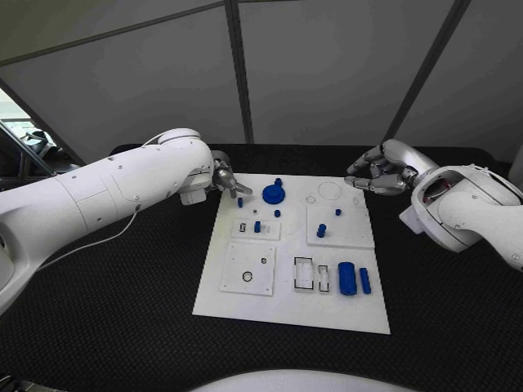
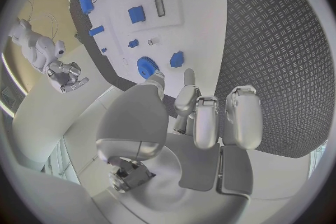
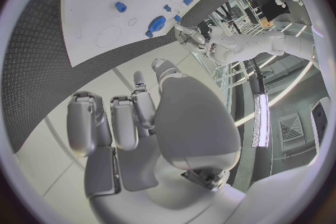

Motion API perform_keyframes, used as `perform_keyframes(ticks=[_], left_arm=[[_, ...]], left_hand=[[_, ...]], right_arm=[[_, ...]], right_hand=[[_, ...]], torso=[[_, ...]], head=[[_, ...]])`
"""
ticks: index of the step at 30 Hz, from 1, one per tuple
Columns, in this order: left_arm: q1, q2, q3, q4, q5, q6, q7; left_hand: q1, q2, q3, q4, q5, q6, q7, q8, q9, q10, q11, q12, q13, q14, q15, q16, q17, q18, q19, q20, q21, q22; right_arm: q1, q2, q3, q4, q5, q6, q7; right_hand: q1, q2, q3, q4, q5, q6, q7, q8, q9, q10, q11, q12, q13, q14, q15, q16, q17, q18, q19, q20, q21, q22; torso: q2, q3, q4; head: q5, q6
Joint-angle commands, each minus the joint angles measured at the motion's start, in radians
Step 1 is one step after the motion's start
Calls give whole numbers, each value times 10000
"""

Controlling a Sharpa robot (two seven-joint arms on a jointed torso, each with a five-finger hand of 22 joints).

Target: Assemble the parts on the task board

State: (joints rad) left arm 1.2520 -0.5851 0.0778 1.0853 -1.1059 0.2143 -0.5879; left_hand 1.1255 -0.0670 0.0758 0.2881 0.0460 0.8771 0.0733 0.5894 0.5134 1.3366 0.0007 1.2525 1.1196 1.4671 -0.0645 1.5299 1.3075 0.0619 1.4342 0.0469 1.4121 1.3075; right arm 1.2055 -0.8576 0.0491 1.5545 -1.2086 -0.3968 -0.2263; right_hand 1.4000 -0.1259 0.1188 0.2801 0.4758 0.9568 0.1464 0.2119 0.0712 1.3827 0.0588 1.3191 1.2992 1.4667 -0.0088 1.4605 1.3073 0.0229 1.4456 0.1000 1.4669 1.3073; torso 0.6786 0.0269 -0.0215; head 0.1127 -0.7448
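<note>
The task board (image 1: 288, 306) is a white plate that lies in the middle of the black table (image 1: 96, 327). The left hand (image 1: 225, 181) is at the far left corner of the board. Its fingers point down at a small blue peg (image 1: 239, 201) near the board's left edge. The fingertips hover above the peg and do not touch it yet. In the left wrist view the fingers (image 2: 210, 117) are close together and stretch out toward the board.

Just beside that hand, near the far edge of the board, sits a round blue gear (image 1: 274, 194). More small blue pegs stand a little nearer on the board, one of them (image 1: 320, 231) on the right half. Two long blue cylinders (image 1: 346, 278) lie side by side near the board's right edge, close to the near right corner.

The right hand (image 1: 377, 173) hangs over the table just past the far right corner of the board. Its fingers are curled in and hold nothing. It does not touch the board.
</note>
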Motion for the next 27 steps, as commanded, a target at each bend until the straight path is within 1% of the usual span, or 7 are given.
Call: perform_keyframes(ticks=[1, 3, 7, 13, 20, 27], left_arm=[[14, 32, -1, -41, -53, 399, 242], [12, 38, -3, -59, -57, 443, 256], [6, 50, -5, -99, -62, 493, 276], [3, 69, -6, -129, -64, 513, 288], [1, 64, -6, -116, -65, 493, 264], [-2, 73, -6, -110, -65, 625, 238]], left_hand=[[93, 64, -16, 16, 54, 69, 0, -44, -19, -52, 4, 14, 11, 841, 69, -32, 1972, -72, -41, 65, -52, 773], [103, 89, -21, 11, 54, 120, -11, -30, -28, -42, -3, 28, 27, 842, 65, -29, 1976, -72, -40, 66, -53, 775], [143, 134, -22, 0, 55, 200, -32, -6, -45, -39, -18, 35, 28, 841, 56, -32, 1971, -71, -38, 65, -55, 781], [206, 183, -6, -13, 56, 247, -48, 1, -66, -38, -32, 39, 29, 843, 46, -28, 1978, -72, -33, 60, -52, 791], [369, 280, 53, -41, 57, 338, -79, 28, -99, -30, -60, 52, 37, 848, 24, -17, 1993, -75, -23, 47, -48, 810], [530, 337, 109, -74, 58, 399, -103, 50, -124, -24, -81, 58, 39, 848, 7, -18, 1992, -77, -15, 32, -44, 826]], right_arm=[[19, 18, 8, 23, -35, 43, 78], [19, 23, 8, 16, -35, 45, 80], [19, 37, 8, 6, -35, 48, 84], [19, 51, 8, -6, -35, 56, 87], [18, 52, 8, -13, -35, 60, 86], [18, 62, 8, -22, -35, 75, 88]], right_hand=[[-77, 4, 7, 45, 29, 19, -19, -33, -14, -31, -6, -55, -9, 630, -45, -36, 792, 201, -82, -7, -67, 1101], [-77, 4, 7, 45, 29, 19, -19, -33, -14, -31, -6, -55, -9, 630, -45, -36, 792, 201, -82, -7, -67, 1101], [-77, 4, 7, 45, 29, 19, -19, -33, -14, -31, -6, -55, -9, 630, -45, -36, 792, 201, -82, -7, -67, 1101], [-77, 8, 9, 43, 40, 20, -20, -32, -13, -29, -7, -52, -6, 630, -45, -39, 788, 201, -81, -7, -68, 1101], [-76, 9, 10, 42, 43, 21, -20, -31, -13, -28, -7, -51, -6, 630, -45, -40, 788, 201, -81, -8, -68, 1101], [-76, 9, 10, 42, 43, 21, -20, -31, -13, -28, -7, -51, -6, 630, -45, -40, 788, 201, -81, -8, -68, 1101]], torso=[[1, -6, 4], [-2, -14, 16], [-7, 2, 12], [3, -2, -3], [-2, 6, 7], [-4, 4, 7]], head=[[-12, -7], [-34, -11], [-5, -17], [-4, -19], [-7, -41], [-7, -60]])
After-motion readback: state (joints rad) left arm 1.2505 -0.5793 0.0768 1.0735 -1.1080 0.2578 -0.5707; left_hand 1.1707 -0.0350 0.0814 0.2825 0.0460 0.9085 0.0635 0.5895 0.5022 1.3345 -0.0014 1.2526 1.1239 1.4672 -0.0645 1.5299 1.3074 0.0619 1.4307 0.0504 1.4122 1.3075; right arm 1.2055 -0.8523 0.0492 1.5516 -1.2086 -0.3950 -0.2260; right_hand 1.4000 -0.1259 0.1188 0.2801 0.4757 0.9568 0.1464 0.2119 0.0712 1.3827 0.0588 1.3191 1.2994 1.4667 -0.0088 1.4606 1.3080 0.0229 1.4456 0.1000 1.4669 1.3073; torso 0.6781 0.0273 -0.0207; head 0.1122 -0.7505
